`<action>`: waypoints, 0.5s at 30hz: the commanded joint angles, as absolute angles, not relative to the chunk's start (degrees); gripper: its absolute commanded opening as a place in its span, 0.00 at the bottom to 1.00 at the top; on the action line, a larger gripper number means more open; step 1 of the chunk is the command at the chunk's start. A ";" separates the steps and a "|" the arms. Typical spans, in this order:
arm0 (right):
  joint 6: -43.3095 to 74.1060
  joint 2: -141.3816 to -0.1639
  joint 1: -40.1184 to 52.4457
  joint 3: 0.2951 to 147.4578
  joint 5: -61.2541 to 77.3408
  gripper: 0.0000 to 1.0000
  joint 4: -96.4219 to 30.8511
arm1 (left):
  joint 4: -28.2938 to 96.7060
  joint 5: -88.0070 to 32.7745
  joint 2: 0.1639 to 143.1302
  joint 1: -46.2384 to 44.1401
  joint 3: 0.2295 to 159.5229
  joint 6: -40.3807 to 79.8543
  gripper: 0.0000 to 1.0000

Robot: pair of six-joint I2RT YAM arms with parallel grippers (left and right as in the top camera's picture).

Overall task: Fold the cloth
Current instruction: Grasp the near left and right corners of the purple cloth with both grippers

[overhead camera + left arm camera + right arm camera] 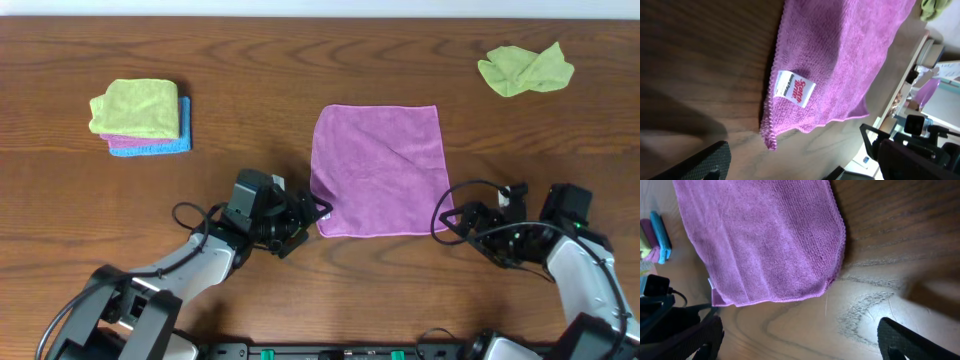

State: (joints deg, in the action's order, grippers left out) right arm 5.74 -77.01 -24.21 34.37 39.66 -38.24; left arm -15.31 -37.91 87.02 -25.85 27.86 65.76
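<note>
A purple cloth (378, 170) lies flat and unfolded on the wooden table. My left gripper (316, 215) is open at its near-left corner, with nothing between its fingers. In the left wrist view that corner (769, 140) curls up a little, and a white label (795, 89) shows beside it. My right gripper (452, 220) is open at the near-right corner, just off the cloth. The right wrist view shows that corner (832, 280) lying flat on the wood between my spread fingers.
A stack of folded cloths, yellow-green on pink on blue (140, 117), sits at the far left. A crumpled yellow-green cloth (525, 69) lies at the far right.
</note>
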 commanded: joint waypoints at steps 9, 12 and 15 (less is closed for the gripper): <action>10.52 -78.81 -24.56 33.52 40.53 0.95 -32.10 | -16.29 -33.04 87.77 -27.20 28.23 65.41 0.95; 10.81 -80.60 -24.56 33.52 40.58 0.94 -30.63 | -16.60 -32.45 87.77 -27.51 28.23 65.43 0.95; 10.94 -82.94 -24.56 33.52 40.60 0.94 -29.47 | -16.60 -31.46 87.77 -28.51 28.23 66.15 0.95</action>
